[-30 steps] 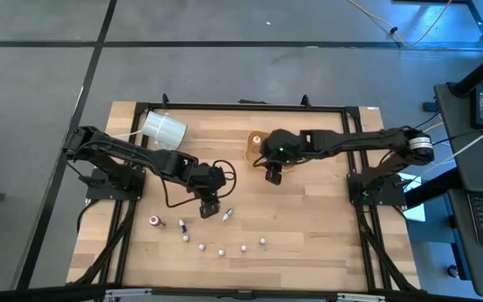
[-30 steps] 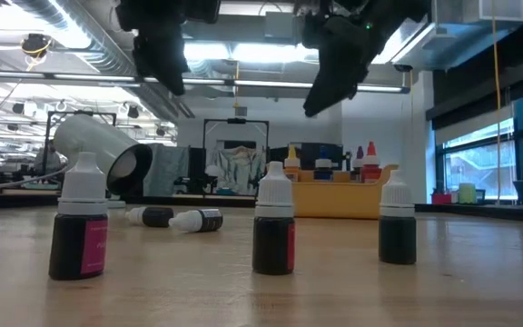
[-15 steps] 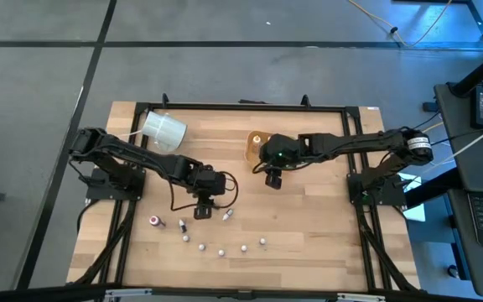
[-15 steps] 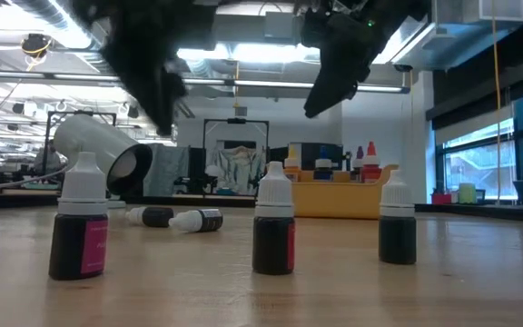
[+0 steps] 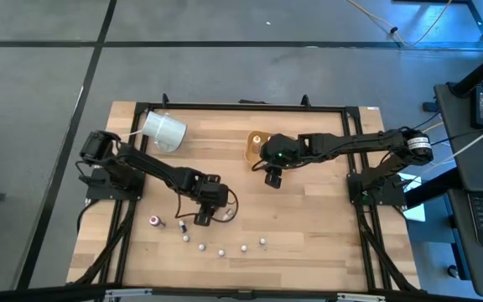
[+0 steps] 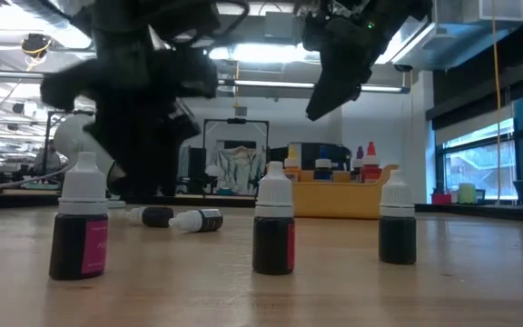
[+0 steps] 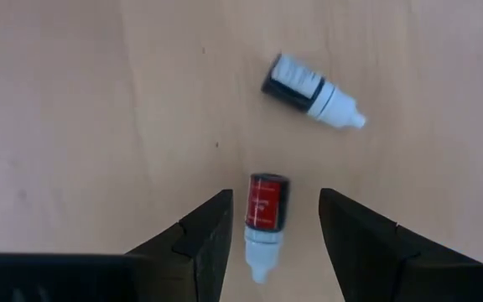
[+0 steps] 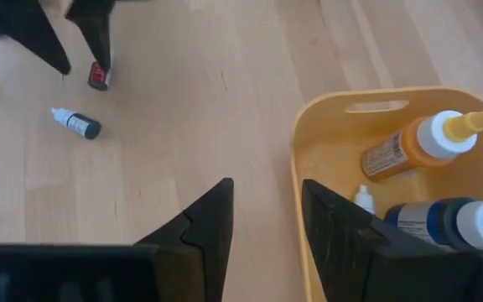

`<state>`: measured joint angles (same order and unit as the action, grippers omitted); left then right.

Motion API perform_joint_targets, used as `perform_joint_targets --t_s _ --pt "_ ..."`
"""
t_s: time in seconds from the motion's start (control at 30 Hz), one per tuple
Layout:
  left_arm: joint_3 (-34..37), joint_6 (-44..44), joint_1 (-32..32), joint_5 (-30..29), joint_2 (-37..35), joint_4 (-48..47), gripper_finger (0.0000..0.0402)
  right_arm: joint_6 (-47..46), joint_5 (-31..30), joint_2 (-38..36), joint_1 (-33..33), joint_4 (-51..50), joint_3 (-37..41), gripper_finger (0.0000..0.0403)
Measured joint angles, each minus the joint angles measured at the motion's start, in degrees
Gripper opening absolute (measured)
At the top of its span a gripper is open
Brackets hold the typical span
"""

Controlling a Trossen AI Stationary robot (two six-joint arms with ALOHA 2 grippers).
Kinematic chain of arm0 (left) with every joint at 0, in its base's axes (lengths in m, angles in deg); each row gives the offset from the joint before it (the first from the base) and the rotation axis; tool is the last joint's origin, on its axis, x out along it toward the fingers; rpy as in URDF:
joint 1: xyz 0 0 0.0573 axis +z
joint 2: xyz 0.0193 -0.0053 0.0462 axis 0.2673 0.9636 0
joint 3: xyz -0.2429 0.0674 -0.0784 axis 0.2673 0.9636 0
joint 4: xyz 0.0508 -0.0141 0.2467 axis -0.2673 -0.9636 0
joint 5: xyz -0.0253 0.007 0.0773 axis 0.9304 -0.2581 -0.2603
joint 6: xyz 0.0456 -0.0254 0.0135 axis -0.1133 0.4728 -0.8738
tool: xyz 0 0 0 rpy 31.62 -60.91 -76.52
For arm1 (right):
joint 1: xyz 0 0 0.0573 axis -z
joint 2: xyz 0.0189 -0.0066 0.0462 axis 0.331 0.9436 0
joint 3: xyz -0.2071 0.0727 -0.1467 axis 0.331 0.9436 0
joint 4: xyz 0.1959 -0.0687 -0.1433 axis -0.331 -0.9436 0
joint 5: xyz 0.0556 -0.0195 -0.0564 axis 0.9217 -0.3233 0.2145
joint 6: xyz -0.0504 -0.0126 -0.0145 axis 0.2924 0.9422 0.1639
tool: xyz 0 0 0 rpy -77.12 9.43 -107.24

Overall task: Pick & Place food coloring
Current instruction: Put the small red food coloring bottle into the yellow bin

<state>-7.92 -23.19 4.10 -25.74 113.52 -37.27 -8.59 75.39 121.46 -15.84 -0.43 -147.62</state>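
Note:
In the left wrist view my left gripper is open and low over the table, one finger on each side of a small food coloring bottle. That bottle has a red label and a white cap, lies on its side, and nothing touches it. A second, dark bottle lies just beyond. In the high view the left gripper hides the red bottle. My right gripper hangs open beside the tan-orange tray. In the right wrist view the tray holds an orange bottle and a blue one.
Several small bottles stand upright in a curved row toward the near edge; three of them loom close in the low view. A large white cylinder lies on its side at the far left. Bare wood lies between the tray and the row.
My left gripper has moved slightly toward the near edge and come down close to the table, over the lying bottles. The bottles and the tray have stayed where they were.

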Motion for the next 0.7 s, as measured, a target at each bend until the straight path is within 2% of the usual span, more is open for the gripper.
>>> perform_joint_targets --t_s 0.3,0.7 --pt "-0.4 -0.6 -0.1 -1.0 6.5 -0.1 0.0173 -1.3 0.0 0.0 0.0 -0.5 0.0 0.0144" --pt "-0.5 -0.6 -0.2 -1.2 6.4 0.6 0.0161 -1.5 0.0 0.0 0.0 -0.9 0.0 0.0144"
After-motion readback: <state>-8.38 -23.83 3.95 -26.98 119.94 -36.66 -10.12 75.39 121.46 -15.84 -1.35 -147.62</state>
